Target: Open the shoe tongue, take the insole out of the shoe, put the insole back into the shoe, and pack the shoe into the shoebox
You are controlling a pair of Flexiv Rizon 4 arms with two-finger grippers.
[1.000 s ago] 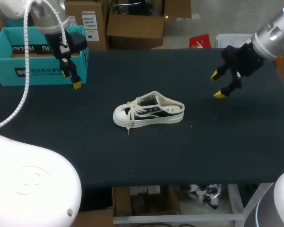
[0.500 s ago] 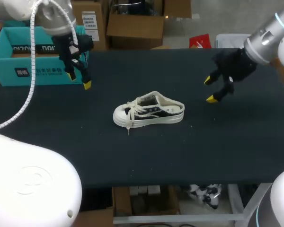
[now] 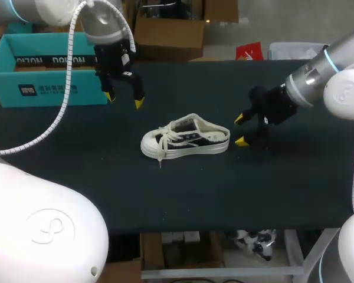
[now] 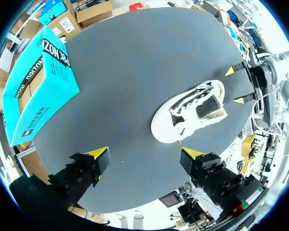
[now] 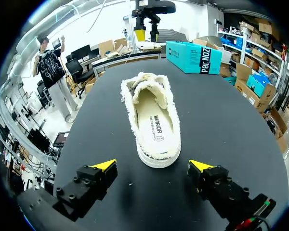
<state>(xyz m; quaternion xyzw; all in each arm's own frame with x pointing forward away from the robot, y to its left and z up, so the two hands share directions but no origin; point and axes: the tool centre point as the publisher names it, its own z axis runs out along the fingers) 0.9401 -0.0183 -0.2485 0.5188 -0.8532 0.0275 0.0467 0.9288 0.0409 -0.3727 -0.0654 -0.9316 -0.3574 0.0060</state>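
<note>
White lettering on shoebox (image 3: 53, 88), dark on insole (image 5: 156, 122)

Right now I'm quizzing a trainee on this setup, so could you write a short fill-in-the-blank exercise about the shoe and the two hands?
1. The shoe lies on the table with its toe toward the robot's left and its ____ toward the right hand.
2. The insole is ____ the shoe.
3. The left hand hangs between the shoebox and the shoe, fingers ____.

Missing words: heel; inside; open.
</note>
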